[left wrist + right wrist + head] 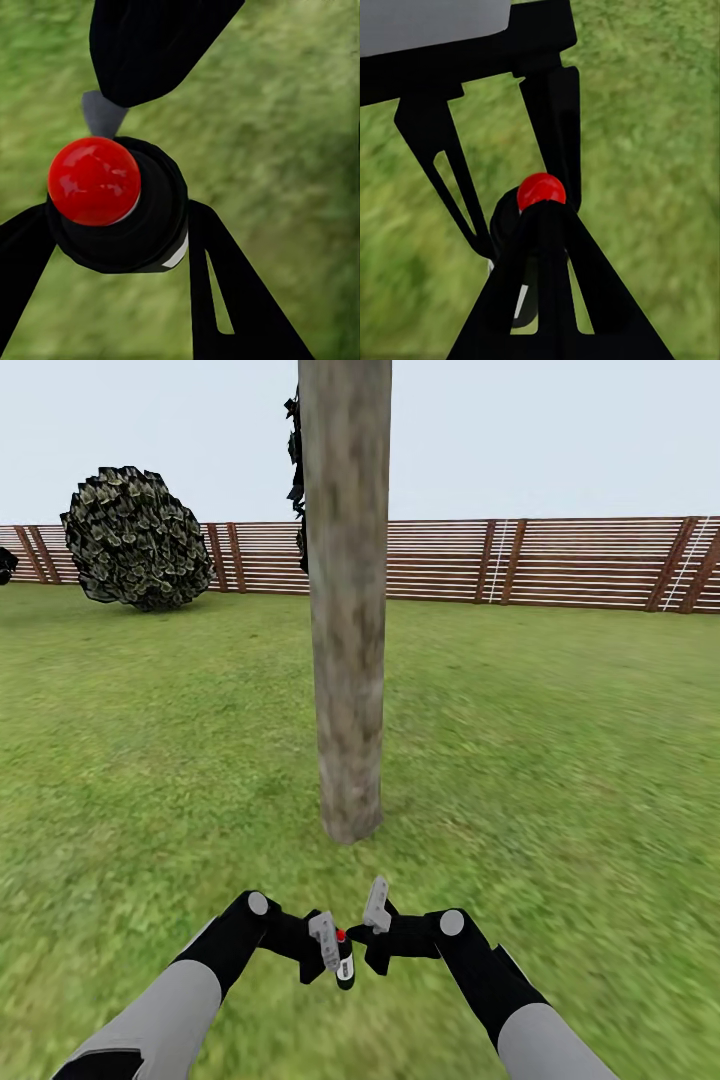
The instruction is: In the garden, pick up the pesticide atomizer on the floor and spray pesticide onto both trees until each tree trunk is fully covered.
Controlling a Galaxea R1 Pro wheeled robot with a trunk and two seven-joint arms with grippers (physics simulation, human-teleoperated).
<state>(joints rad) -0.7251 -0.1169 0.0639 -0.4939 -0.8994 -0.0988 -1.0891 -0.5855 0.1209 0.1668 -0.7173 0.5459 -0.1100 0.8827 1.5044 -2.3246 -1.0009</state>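
Atomizer (120,206) cap glossy red, probably plastic; tree trunk (347,610) mottled, smooth

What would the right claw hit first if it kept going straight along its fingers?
Most likely the atomizer: in the right wrist view its red cap sits directly past the right claw, held in the left claw. Beyond that, just grass. Depth is unclear; the gap looks small.

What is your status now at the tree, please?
Left gripper shut on atomizer, red cap up. Right gripper beside it, state unclear. Tree trunk straight ahead, upright. Only grass between.
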